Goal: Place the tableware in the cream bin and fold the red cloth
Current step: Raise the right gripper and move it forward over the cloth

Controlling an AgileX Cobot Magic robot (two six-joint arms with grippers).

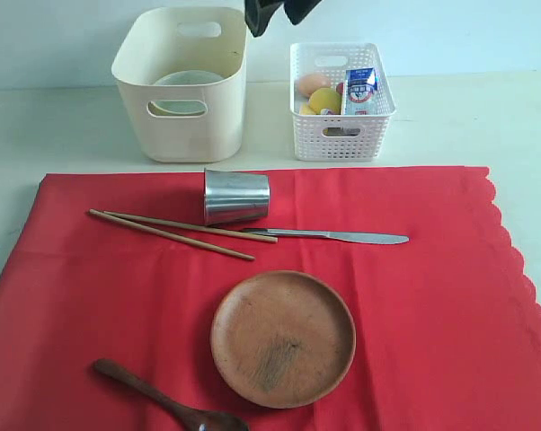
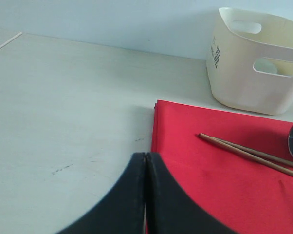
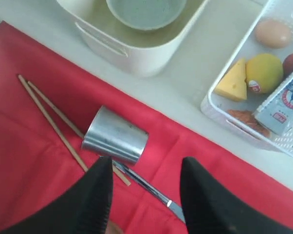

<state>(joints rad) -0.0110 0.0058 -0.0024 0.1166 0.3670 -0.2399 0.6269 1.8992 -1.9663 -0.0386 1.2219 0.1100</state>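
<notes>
The red cloth (image 1: 432, 296) lies spread flat across the lower two thirds of the exterior view, its scalloped edge on the right; the pale table (image 1: 55, 126) shows above it. Most of the tableware sits on the cloth. The steel tumbler (image 1: 236, 196) lies on its side, upper middle; the chopsticks (image 1: 181, 229) slant just below and left of it; their right ends meet the handle of the table knife (image 1: 342, 236), which runs off to the right. The wooden plate (image 1: 282, 338) rests lower centre; the dark spoon (image 1: 163, 404) lies lower left of it, cut by the bottom edge.

The cream bin (image 1: 185, 135) stands on the bare table, upper left, just off the cloth; the pale bowl (image 1: 190, 81) is inside it. Beside it to the right is the white basket (image 1: 342, 144), with an egg (image 3: 273, 33), lemon (image 3: 264, 72), cheese (image 3: 231, 83) and milk carton (image 3: 285, 102).

The left gripper (image 2: 145, 155) has its jaws pressed together with nothing between them, over the cloth's left border where it meets the table. The right gripper (image 3: 146, 168) hangs above the tumbler and knife, jaws spread and empty.
</notes>
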